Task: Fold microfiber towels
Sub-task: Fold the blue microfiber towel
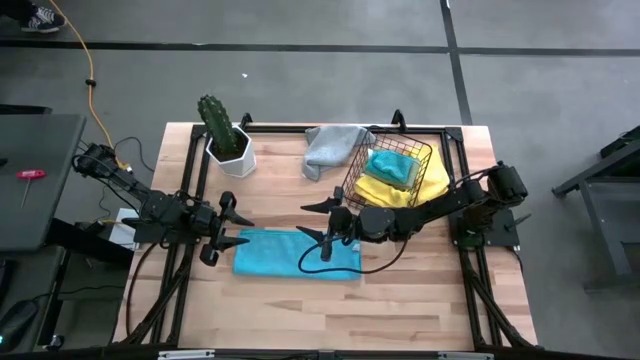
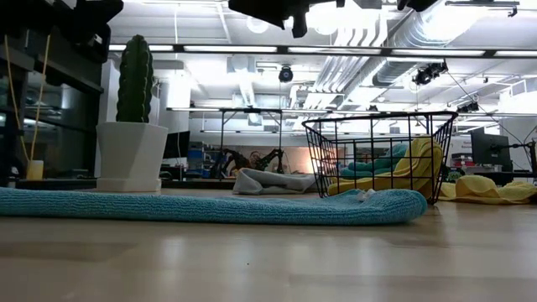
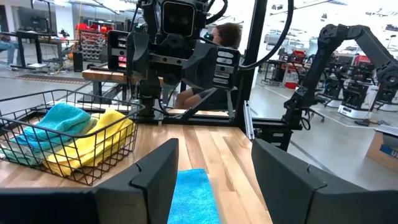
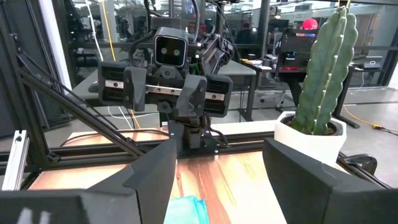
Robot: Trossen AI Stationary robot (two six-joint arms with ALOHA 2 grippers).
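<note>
Teal towel [image 1: 297,254] lies flat mid-table, front of the wire basket [image 1: 390,165]. Left gripper [image 1: 232,225] and right gripper [image 1: 318,222] hang over opposite ends, both about half open, holding nothing. I'd drop both onto matching corners, pinch together, then fold across evenly.

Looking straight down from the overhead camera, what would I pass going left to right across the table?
Left gripper with open jaws → cactus in its white pot → teal towel lying flat → grey towel → black wire basket holding teal and yellow towels.
</note>
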